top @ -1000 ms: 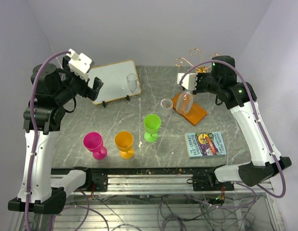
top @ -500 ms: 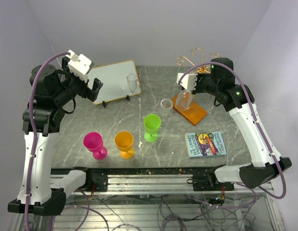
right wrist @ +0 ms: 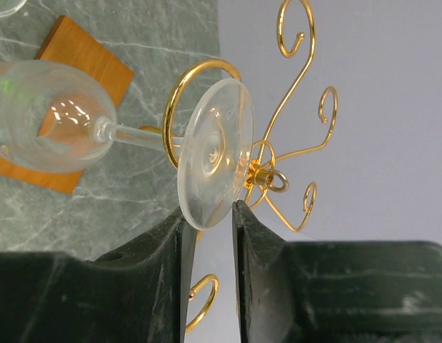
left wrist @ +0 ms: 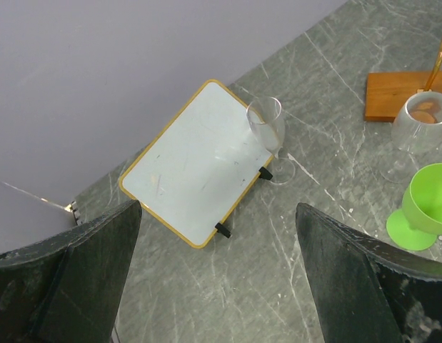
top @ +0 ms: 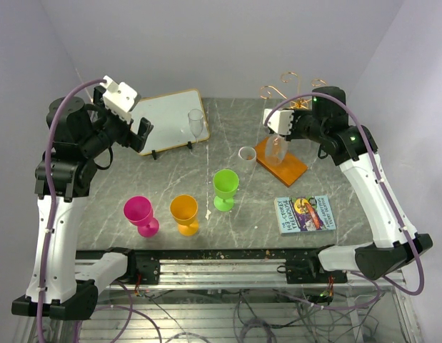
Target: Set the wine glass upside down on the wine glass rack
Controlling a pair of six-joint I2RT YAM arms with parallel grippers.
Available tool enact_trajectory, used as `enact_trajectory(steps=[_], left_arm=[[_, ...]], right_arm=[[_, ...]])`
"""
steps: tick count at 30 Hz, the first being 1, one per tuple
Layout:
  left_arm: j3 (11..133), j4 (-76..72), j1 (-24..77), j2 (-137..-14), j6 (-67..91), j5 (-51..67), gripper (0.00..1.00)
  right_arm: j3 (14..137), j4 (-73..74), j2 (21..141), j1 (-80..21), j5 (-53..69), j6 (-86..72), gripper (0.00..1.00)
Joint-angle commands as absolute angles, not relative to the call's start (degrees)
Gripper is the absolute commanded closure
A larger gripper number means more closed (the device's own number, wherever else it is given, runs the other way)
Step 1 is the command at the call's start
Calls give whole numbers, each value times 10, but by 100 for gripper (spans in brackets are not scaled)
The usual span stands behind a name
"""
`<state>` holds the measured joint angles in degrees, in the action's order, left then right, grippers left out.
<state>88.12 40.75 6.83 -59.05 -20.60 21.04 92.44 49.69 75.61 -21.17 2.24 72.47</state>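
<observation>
The clear wine glass (right wrist: 42, 114) hangs bowl-down on the wine glass rack (right wrist: 292, 43). Its stem passes through a gold curl and its round foot (right wrist: 213, 150) rests above that curl. In the top view the glass (top: 275, 150) hangs over the rack's orange base (top: 290, 170). My right gripper (right wrist: 210, 211) is open a little, and the lower rim of the foot still sits between its fingertips. My left gripper (left wrist: 217, 207) is wide open and empty, held high at the far left (top: 143, 132) above the table.
A white board (top: 167, 120) on a stand is at the back left, with a clear glass (top: 197, 123) beside it. Another clear glass (top: 247, 153) stands next to the orange base. Green (top: 225, 187), orange (top: 184, 212) and pink (top: 139, 213) goblets stand nearer, and a book (top: 305, 214) lies at the right.
My right jaws have parted from the glass foot. The glass has swung from a tilt to hanging more upright under the gold curl. The left arm has barely moved.
</observation>
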Motion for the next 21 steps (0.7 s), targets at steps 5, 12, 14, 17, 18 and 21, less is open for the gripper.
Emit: enact_trajectory(steps=[5,12,14,17,18,21], left_arm=[[868,423,63,-590,-203,226,0],[881,451,63,-625,-167,218,0],[870,452,63,-626,-169,223,0],[847,453,63,-620,-175,214,0],[840,459,63,-618,-179,208,0],[837,502,63,-623,-194,184,1]], right_arm=[[905,505,731,-199,20,712,64],[904,512,717,-184,29,702,51],[909,515,714,-179,39,694,49],[918,521,709,-171,61,680,47],[922,525,705,-168,67,674,46],[934,534,698,-158,86,657,43]])
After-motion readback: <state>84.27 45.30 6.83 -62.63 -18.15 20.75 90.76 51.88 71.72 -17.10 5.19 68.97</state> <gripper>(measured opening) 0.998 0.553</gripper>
